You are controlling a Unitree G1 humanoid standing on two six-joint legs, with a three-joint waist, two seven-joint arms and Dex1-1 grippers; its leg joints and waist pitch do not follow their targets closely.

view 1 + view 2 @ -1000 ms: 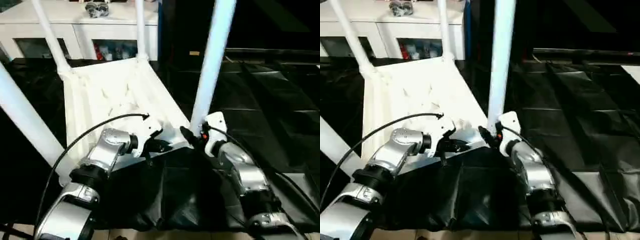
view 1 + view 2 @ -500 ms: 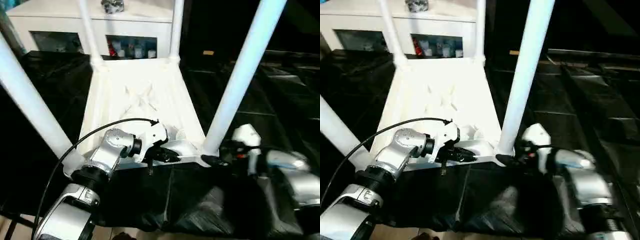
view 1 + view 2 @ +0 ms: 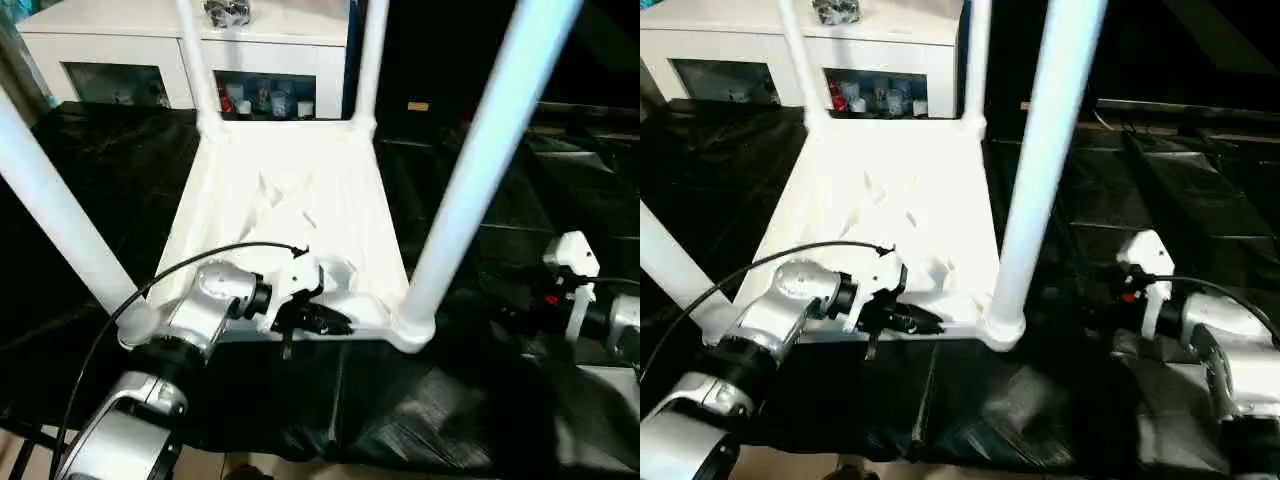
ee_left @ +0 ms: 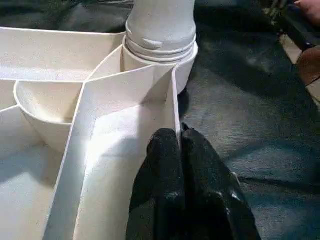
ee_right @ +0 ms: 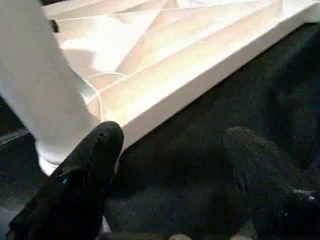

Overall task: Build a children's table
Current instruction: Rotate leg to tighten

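Note:
The children's table lies upside down on black sheeting, its ribbed tabletop (image 3: pixel 290 190) facing up. Four white legs stand in the corner sockets: near right leg (image 3: pixel 480 170), near left leg (image 3: pixel 50 210) and two far legs (image 3: pixel 197 60) (image 3: pixel 372 60). My left gripper (image 3: pixel 338 326) is at the near rim, and in the left wrist view the left gripper (image 4: pixel 179 135) is shut on that thin rim wall, beside the near right socket (image 4: pixel 160 50). My right gripper (image 5: pixel 172 140) stands open above the sheeting to the right of the near right leg, touching nothing; its white body (image 3: pixel 570 262) sits well clear of the leg.
A white cabinet with glass doors (image 3: pixel 130 50) stands behind the table, with a small metallic object (image 3: pixel 228 12) on top. Crumpled black sheeting (image 3: pixel 400 400) covers the floor around the table. A black cable (image 3: pixel 170 275) arcs over my left forearm.
My right gripper has drawn back to the right, away from the base of the near right leg. The left gripper stays on the rim. The camera view has shifted.

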